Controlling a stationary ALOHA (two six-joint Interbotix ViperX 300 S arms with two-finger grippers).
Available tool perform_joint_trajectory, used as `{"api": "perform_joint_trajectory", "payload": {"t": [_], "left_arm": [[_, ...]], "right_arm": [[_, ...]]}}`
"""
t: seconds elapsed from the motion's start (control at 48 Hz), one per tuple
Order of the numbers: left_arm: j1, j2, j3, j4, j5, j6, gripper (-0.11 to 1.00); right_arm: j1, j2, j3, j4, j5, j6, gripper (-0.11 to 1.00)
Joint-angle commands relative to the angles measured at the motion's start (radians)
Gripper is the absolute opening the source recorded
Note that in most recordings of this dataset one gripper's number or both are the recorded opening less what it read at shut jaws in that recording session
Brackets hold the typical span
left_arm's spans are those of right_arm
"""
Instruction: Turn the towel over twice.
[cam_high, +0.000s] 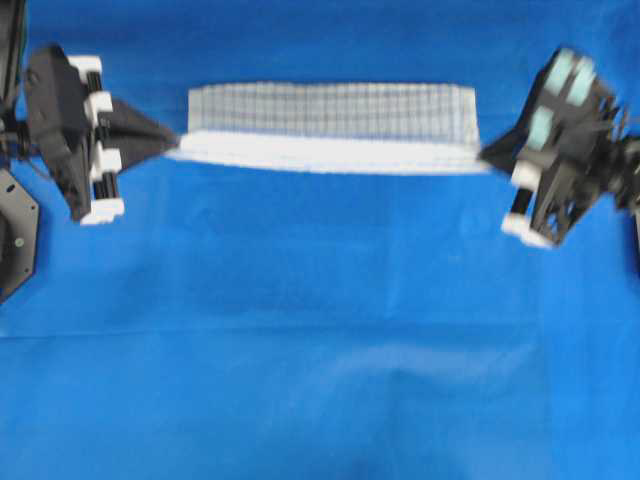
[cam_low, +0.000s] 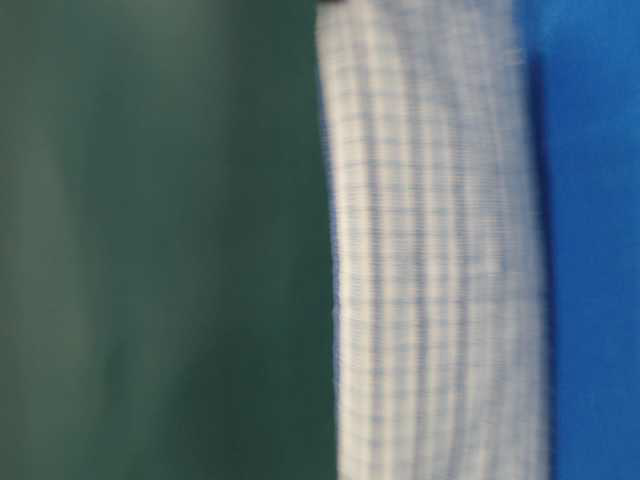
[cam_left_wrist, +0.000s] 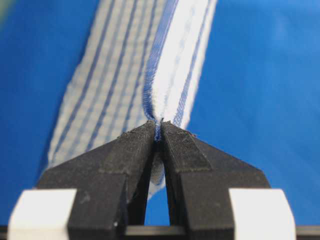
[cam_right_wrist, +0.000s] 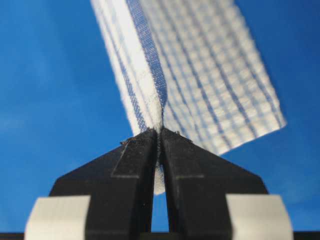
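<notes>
Above the plain blue table covering (cam_high: 300, 330), the left gripper (cam_high: 172, 143) and right gripper (cam_high: 487, 157) each pinch the white blue-striped woven towel (cam_high: 330, 125) mid-flip, so the next move likely calls for laying it down evenly.

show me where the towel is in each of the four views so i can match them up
Overhead: towel stretched between left gripper and right gripper, upper middle.
Table-level: towel, a broad checked band beside the blue table covering.
Left wrist: towel pinched at the fingertips.
Right wrist: towel likewise.
Shared landmark: the blue table covering.
</notes>
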Motion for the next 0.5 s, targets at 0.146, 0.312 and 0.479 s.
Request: {"api": "perform_joint_trajectory", "payload": {"t": [0.146, 0.312, 0.479], "left_arm": [[-0.179, 0.112, 0.026, -0.003, -0.064, -0.091, 0.04], [-0.288, 0.224, 0.018, -0.002, -0.101, -0.173, 0.04], [-0.387, 0.334, -0.006, -0.002, -0.138, -0.238, 0.04]], "right_arm": [[0.132, 0.121, 0.015, 0.002, -0.02, 0.181, 0.06], [0.23, 0.189, 0.017, 0.002, -0.04, 0.31, 0.06], [0.301, 0.227, 0.017, 0.003, -0.051, 0.413, 0.06]]}}
